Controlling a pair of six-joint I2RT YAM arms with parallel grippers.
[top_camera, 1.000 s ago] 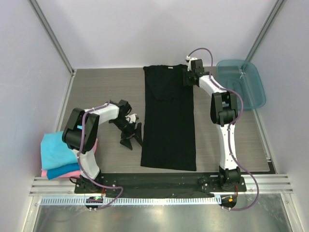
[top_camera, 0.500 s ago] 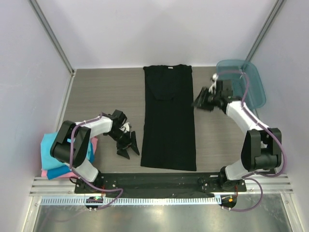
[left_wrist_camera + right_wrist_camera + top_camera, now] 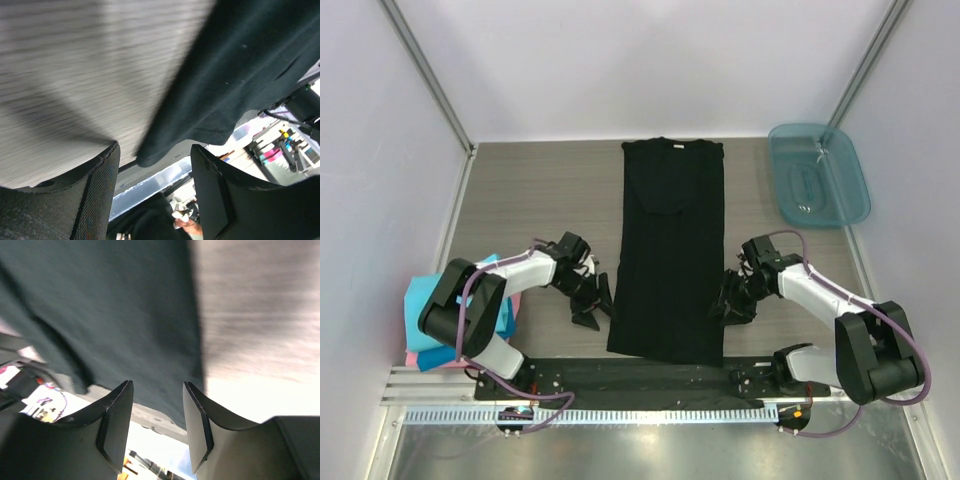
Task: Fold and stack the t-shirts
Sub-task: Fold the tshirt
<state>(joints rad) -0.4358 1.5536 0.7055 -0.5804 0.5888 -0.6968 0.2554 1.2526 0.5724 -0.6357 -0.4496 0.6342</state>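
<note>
Black t-shirt point(image 3: 668, 250) lies as a long narrow strip in the middle of the table point(image 3: 540, 190), collar far, hem near. Left end effector point(image 3: 594, 303) and right end effector point(image 3: 732, 302) flank the near hem corners, both released, fingers apart, nothing held. Folded tees point(image 3: 438, 318), turquoise, blue, pink, sit stacked at the left edge. Risk: pinching only the top layer opens the fold; uneven grabs skew the strip. Neck tag point(image 3: 672, 145) too small to read; no other writing.
</note>
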